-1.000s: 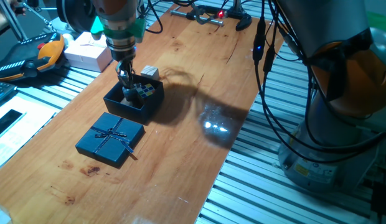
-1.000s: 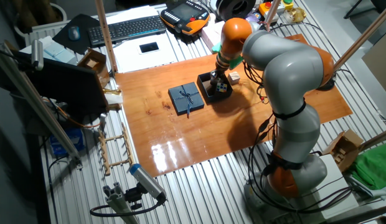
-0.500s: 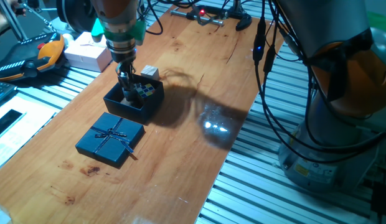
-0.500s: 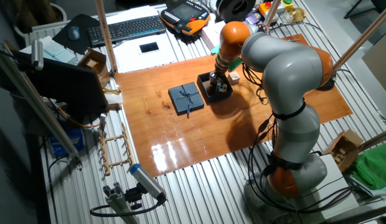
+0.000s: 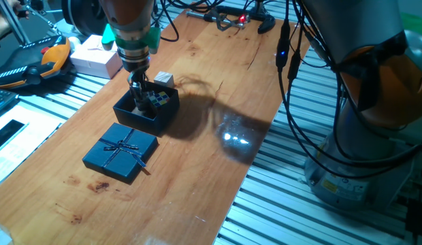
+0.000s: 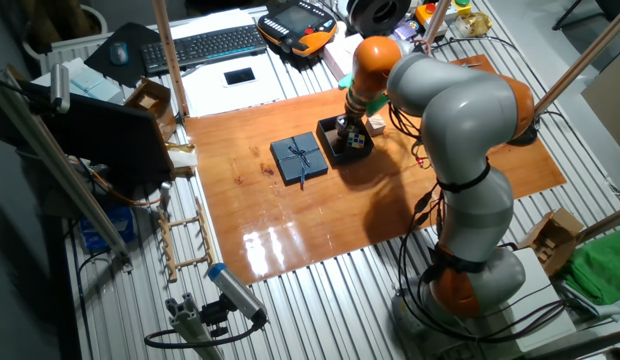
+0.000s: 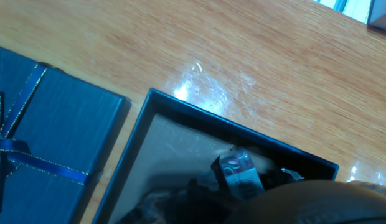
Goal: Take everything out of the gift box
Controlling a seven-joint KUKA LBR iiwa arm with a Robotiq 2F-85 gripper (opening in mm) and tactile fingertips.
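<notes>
The dark navy gift box [image 5: 155, 120] stands open on the wooden table, also seen in the other fixed view [image 6: 337, 150] and the hand view [image 7: 236, 132]. My gripper [image 5: 137, 97] reaches down inside the box at its left part. The multicoloured puzzle cube [image 5: 160, 100] lies in the box just right of the fingers. The white cube [image 5: 163, 79] sits on the table just behind the box, outside it. The hand view shows the brown box floor and one dark fingertip [image 7: 240, 176]; the cube is hidden there. I cannot tell how the jaws stand.
The box lid with a ribbon bow [image 5: 121, 151] lies flat on the table in front of the box, close to it. A pale pink box [image 5: 95, 58] and an orange-black pendant [image 5: 34, 61] lie beyond the table's left edge. Cables hang at the right.
Almost nothing. The hand shifts very slightly while staying inside the box; the cubes, box and lid have not moved.
</notes>
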